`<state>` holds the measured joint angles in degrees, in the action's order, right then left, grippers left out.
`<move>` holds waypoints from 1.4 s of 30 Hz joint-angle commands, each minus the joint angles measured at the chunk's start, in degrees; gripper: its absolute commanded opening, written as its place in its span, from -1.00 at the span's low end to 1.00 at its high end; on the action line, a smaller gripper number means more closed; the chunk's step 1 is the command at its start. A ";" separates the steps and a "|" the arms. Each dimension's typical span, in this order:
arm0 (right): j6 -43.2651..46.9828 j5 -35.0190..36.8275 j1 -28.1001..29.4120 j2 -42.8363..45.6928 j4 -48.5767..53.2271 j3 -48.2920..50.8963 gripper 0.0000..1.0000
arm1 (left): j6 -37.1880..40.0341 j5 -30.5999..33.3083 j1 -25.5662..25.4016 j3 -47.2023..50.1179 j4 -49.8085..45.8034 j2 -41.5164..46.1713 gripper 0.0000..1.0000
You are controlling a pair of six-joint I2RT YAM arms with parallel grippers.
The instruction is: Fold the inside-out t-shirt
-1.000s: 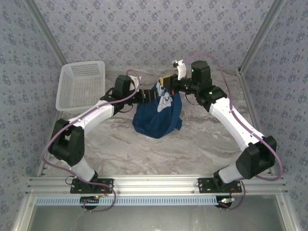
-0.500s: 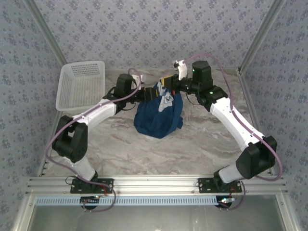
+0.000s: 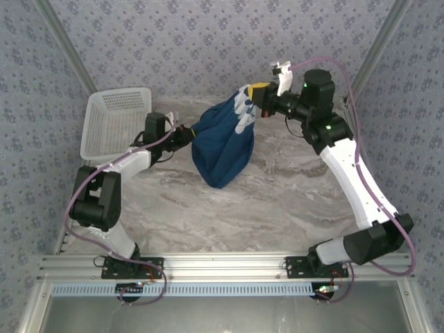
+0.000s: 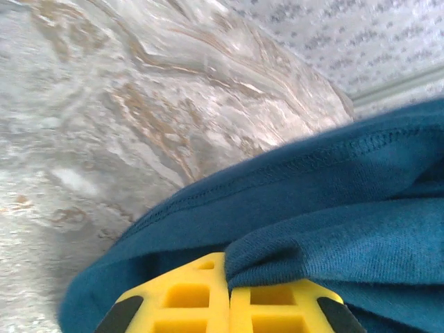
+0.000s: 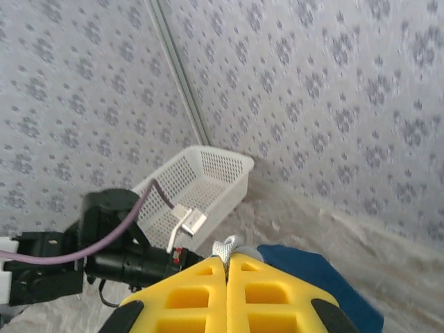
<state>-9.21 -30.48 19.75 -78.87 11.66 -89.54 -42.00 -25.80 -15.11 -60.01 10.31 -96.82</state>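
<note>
The inside-out t-shirt [image 3: 223, 142], dark navy with a whitish print patch [image 3: 243, 114] near its top, hangs stretched between my two grippers above the back of the marble table. My left gripper [image 3: 187, 130] is shut on the shirt's left edge. In the left wrist view its yellow jaws [image 4: 229, 267] pinch a fold of the navy cloth [image 4: 333, 208]. My right gripper [image 3: 258, 94] is held higher at the back and is shut on the shirt's top. Its yellow jaws [image 5: 227, 258] clamp a small whitish-grey bit of fabric, with navy cloth [image 5: 312, 277] beside them.
A white plastic lattice basket [image 3: 116, 123] stands at the back left of the table [image 3: 277, 208], close behind the left arm; it also appears in the right wrist view [image 5: 201, 184]. Patterned walls enclose the back and sides. A metal rail runs along the near edge.
The left gripper has shut on the shirt and pulled back to the left. The right gripper has risen up and to the right, drawing the bunched shirt out into a hanging spread.
</note>
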 commanded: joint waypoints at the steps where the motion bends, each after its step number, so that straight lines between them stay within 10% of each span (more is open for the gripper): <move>1: -0.64 0.45 -0.71 6.57 -4.19 6.91 -1.00 | -2.13 2.92 2.09 3.85 3.61 2.85 -0.91; 16: -14.97 26.83 -1.43 16.01 7.17 48.42 -1.00 | 1.58 -2.76 2.55 11.38 17.58 8.10 -1.00; 20: -16.69 24.13 1.86 18.12 3.35 54.72 -1.00 | 5.80 3.91 2.08 7.15 -0.71 9.30 -1.00; 30: -14.17 18.30 13.30 21.04 -2.49 62.00 -1.00 | 20.11 35.99 -10.71 10.82 -19.32 20.75 0.48; 42: -12.13 18.44 13.66 18.58 -4.13 61.02 -1.00 | 26.78 20.97 -23.84 -7.82 -24.80 0.42 0.45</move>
<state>-22.81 -11.60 33.15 -59.96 8.14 -27.88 -18.04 -1.50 -39.18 -62.70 -10.35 -91.33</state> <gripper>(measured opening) 0.061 0.743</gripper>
